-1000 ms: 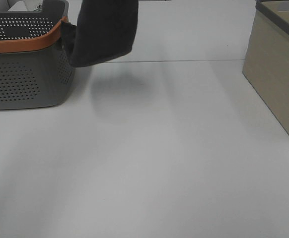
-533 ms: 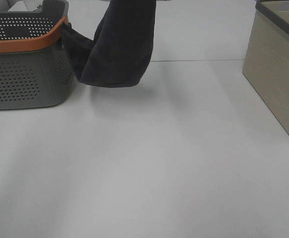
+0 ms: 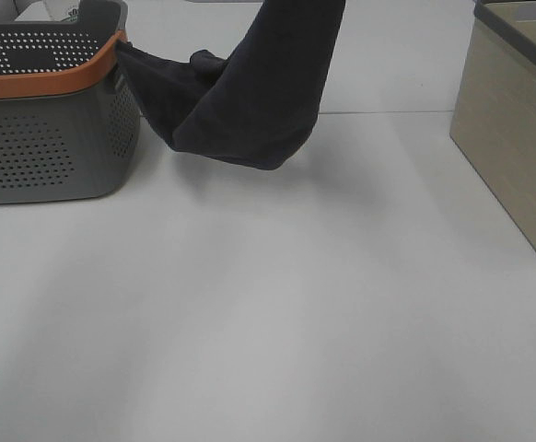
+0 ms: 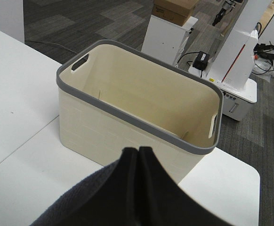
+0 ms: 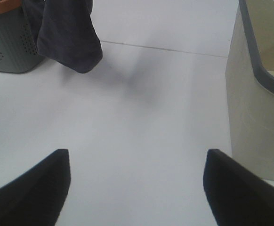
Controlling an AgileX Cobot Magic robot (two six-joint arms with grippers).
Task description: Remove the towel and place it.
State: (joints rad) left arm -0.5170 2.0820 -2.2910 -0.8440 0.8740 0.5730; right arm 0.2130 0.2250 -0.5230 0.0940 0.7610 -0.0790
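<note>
The dark charcoal towel [image 3: 250, 92] hangs in the air beside the grey basket [image 3: 47, 138], one corner still draped on the basket's orange rim. Its upper end runs out of the top of the exterior view, where the left arm is hidden. In the left wrist view my left gripper [image 4: 139, 157] is shut on the towel [image 4: 94, 202], which bunches below the black fingers. My right gripper [image 5: 137, 183] is open and empty, high over the white table [image 5: 141, 117], with the towel [image 5: 68, 35] hanging ahead of it.
A beige bin with a grey rim [image 3: 517, 120] stands at the table's right edge; its inside is bare in the left wrist view [image 4: 141, 101]. Beyond the table are dark floor and white equipment [image 4: 236, 61].
The towel has swung to the right and away from the grey basket, pulling out longer, with only one corner left on the basket rim.
</note>
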